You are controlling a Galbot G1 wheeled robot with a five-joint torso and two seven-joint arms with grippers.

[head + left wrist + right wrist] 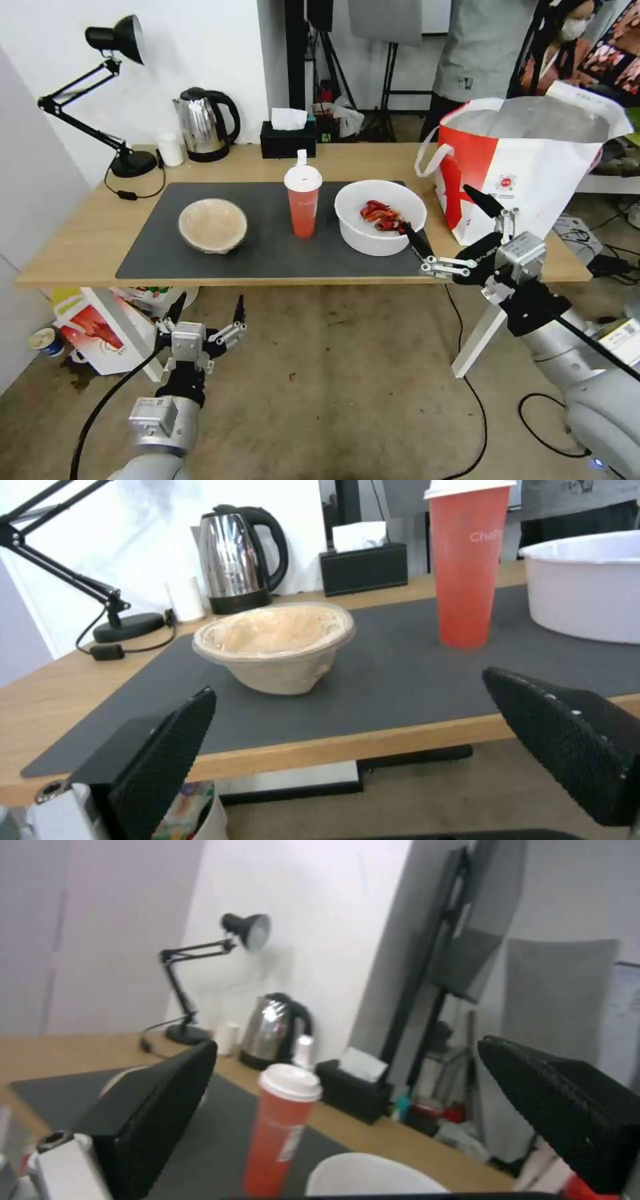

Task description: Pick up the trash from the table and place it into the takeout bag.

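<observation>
On the light-wood surface lies a dark grey mat, and all 3 trash items stand on it in one row. The shallow beige bowl is on the left part of the mat, w/ free mat all around it. The red cup w/ white lid stands upright in the middle, well apart from the beige bowl and near the white bowl, not touching it. The large white bowl w/ red crayfish scraps sits at the right end of the mat, its rim close to the mat's right edge.

The takeout bag stands upright at the right end of the surface, mouth open, loop handle hanging toward the white bowl; a strip of bare wood is between bag and bowl.

The right pincer is raised at the front right edge of the surface, fingers spread wide. In the head view one fingertip is at the near-right rim of the white bowl and the other is in front of the bag's red panel; contact I cannot tell. It holds nothing.

The left pincer is just in front of the front edge of the surface, a little above its height, also spread and holding nothing. In the left wrist view the beige bowl is ahead of it, beyond the front edge.

At the back edge stand a desk lamp, a steel kettle and a black tissue box, well apart from the trash.
</observation>
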